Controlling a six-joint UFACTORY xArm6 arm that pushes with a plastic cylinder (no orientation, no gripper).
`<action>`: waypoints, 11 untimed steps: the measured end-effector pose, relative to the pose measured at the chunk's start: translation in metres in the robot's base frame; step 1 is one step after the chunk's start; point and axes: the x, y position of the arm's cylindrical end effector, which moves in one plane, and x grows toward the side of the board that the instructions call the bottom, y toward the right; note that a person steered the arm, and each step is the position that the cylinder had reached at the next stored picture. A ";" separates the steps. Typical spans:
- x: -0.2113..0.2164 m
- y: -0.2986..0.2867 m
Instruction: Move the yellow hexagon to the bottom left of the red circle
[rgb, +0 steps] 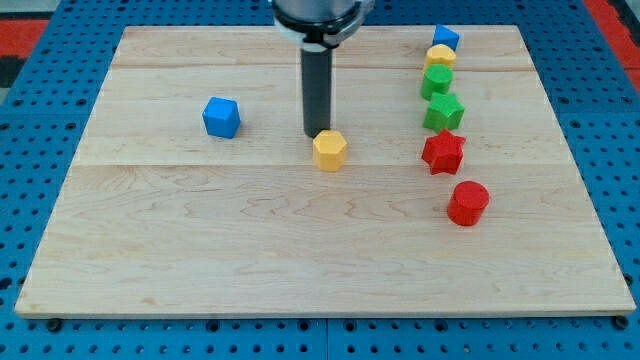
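The yellow hexagon (329, 151) lies near the middle of the wooden board. My tip (316, 136) stands right at its upper left edge, touching or nearly touching it. The red circle (467, 203) lies at the view's right, lower than the hexagon and well to its right. The rod rises straight up from the tip to the arm at the view's top.
A column of blocks runs down the right side: a blue block (445, 38), a yellow block (440, 57), a green block (437, 81), a green star (443, 112), a red star (443, 152). A blue cube (221, 117) lies at the left. The board (200, 250) ends in blue pegboard.
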 end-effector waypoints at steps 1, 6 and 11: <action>0.033 0.009; 0.047 0.049; 0.078 0.073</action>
